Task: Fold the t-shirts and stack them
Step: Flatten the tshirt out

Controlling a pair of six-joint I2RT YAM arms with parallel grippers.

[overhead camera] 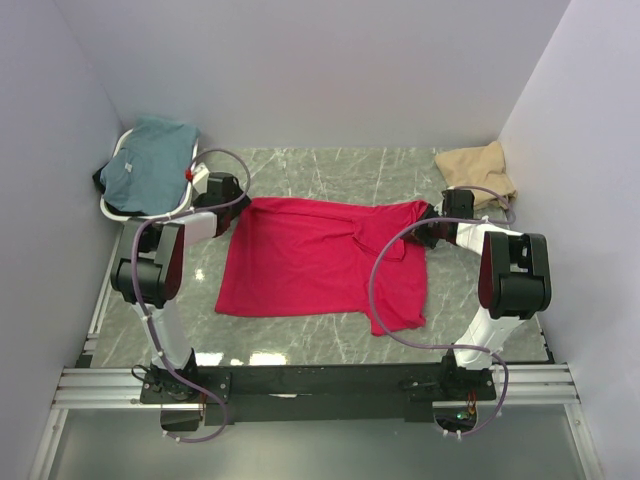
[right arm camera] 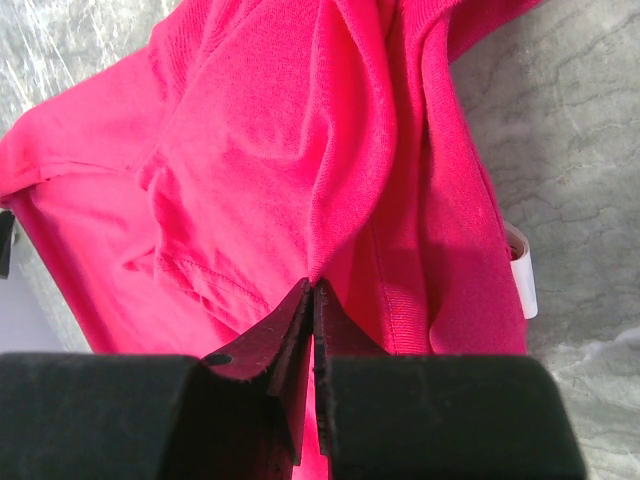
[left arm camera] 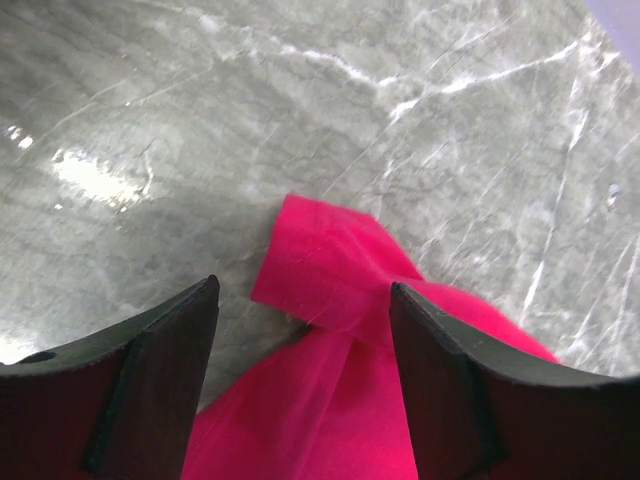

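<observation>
The crimson red t-shirt (overhead camera: 320,262) lies spread on the table's middle. My left gripper (overhead camera: 240,200) is open over its far left corner; in the left wrist view the red corner (left arm camera: 330,270) lies between the spread fingers (left arm camera: 150,370). My right gripper (overhead camera: 432,222) is shut on a fold of the red shirt (right arm camera: 300,150) at its far right corner. The tan beige t-shirt (overhead camera: 478,170) lies folded at the far right. The teal blue t-shirt (overhead camera: 148,160) lies bunched in the basket at the far left.
A white oval basket (overhead camera: 120,205) stands at the far left corner, close to my left arm. The grey marble table (overhead camera: 330,170) is walled on three sides. A white tag (right arm camera: 520,270) shows at the red shirt's edge.
</observation>
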